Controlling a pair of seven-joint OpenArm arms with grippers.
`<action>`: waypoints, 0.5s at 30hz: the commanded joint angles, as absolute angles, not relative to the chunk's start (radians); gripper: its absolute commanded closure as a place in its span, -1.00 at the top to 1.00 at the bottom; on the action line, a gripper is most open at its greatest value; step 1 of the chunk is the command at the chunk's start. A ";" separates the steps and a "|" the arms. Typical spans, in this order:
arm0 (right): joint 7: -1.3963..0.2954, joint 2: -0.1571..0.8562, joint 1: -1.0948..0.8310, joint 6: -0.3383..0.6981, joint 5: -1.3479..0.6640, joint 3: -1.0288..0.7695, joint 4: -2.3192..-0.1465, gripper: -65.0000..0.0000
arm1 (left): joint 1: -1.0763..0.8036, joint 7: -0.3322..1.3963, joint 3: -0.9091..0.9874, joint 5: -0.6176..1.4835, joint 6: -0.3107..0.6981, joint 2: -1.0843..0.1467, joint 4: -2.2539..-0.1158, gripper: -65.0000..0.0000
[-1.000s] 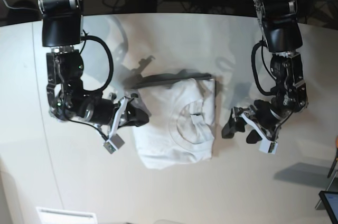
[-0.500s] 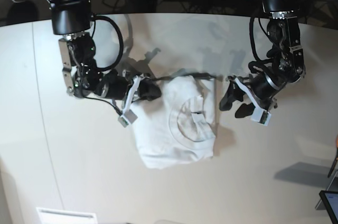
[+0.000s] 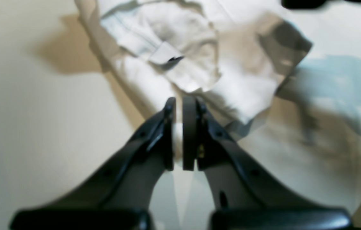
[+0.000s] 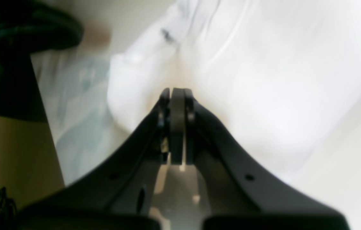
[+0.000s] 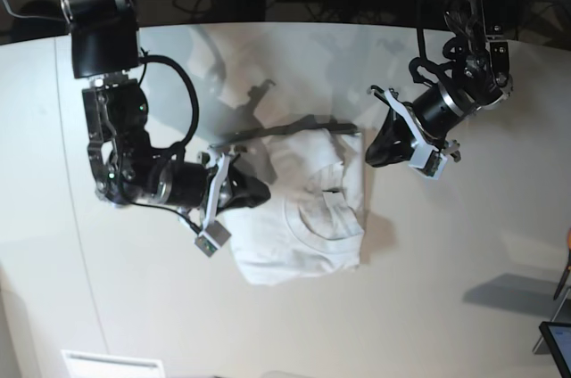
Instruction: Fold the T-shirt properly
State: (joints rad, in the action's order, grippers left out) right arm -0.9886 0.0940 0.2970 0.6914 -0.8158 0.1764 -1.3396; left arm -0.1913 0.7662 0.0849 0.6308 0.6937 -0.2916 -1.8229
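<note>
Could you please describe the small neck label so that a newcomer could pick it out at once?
Find the folded white T-shirt in the middle of the table, between the two arms. Inside its curved collar sits the neck label, a small pale flat tab with a dark mark beside it, unlike the wrinkled cloth around it.

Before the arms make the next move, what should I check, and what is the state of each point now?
1. T-shirt lies on the table as a compact folded shape: ok.
2. Cloth lies flat: not ok, wrinkled and bunched around the neck label.
3. Right gripper shut, tips at the shirt's edge: ok.
4. Right gripper holds cloth: cannot tell.
5. Left gripper closed, just short of the shirt's edge: ok.
6. Left gripper holds cloth: cannot tell.
</note>
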 commanded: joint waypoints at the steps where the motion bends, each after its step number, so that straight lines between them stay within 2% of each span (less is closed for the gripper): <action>1: -0.964 0.093 0.364 0.698 -0.842 0.176 -1.314 -1.00 | -0.188 0.745 0.090 0.644 0.698 -0.294 -1.842 -0.91; 9: -0.903 0.064 0.598 0.698 -0.840 0.182 -0.983 -1.00 | -0.205 0.745 0.088 0.644 0.698 -0.282 -1.844 -0.92; 15: -0.760 0.062 0.696 0.698 -0.840 0.366 -0.796 -1.00 | -0.203 0.745 0.088 0.644 0.698 -0.259 -1.844 -0.92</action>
